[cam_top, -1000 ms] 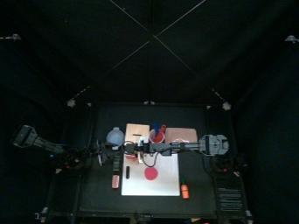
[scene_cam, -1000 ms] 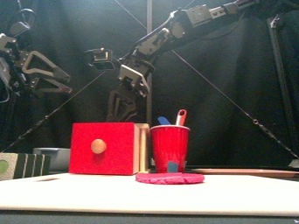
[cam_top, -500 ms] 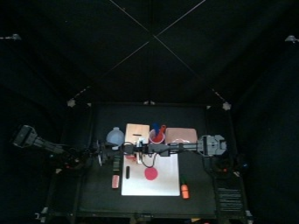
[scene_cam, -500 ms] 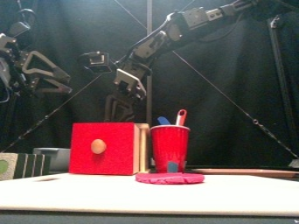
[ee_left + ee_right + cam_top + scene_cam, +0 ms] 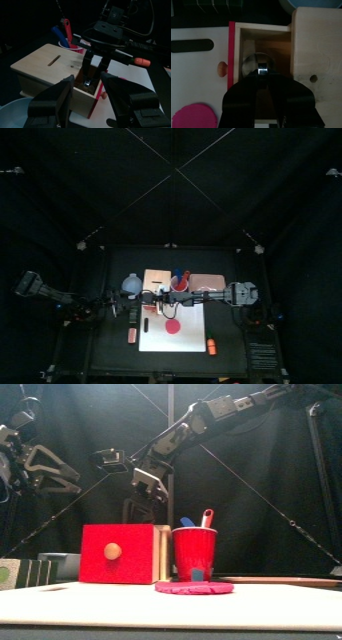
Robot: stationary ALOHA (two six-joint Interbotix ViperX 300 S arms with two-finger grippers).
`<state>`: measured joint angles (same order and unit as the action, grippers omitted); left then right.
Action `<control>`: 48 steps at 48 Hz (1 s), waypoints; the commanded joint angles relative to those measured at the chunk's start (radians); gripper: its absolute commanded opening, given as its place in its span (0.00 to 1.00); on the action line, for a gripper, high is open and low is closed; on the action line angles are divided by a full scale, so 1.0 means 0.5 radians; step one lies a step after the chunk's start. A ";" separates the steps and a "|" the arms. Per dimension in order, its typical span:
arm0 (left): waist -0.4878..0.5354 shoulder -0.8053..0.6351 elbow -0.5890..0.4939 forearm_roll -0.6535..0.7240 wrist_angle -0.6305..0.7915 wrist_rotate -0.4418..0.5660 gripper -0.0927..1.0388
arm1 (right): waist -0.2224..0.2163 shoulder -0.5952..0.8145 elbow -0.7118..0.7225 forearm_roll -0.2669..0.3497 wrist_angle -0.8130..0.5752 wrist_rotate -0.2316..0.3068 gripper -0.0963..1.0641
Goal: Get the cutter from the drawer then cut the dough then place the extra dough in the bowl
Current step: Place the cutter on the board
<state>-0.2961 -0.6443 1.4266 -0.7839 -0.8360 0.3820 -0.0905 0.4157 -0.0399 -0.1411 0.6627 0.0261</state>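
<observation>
Hovering over one drawer (image 5: 232, 60) with one cutter (image 5: 258, 65), the right pincer (image 5: 270, 82) has unclear grip; left pincer (image 5: 90, 80) released.

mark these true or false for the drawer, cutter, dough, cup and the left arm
1. The red drawer is pulled open. True.
2. The cutter sits on the dough. False: the cutter lies inside the drawer, and the dough is bare.
3. The dough lies on the white board. True.
4. The left gripper has its jaws shut on a knife. False: its jaws are open and empty.
5. The toy knives stand in the red cup. True.
</observation>
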 commanded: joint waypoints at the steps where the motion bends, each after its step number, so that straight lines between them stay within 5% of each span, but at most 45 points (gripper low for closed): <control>1: -0.006 0.000 -0.031 -0.015 -0.006 0.003 0.82 | -0.003 -0.083 -0.101 0.003 0.046 -0.003 0.60; 48: -0.006 0.000 -0.009 -0.120 -0.006 0.003 0.82 | 0.074 -0.092 -0.430 0.009 0.374 0.000 0.60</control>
<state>-0.2976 -0.6443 1.4373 -0.8422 -0.8360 0.3820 -0.0568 0.4142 -0.2224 -0.1411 0.8468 0.0261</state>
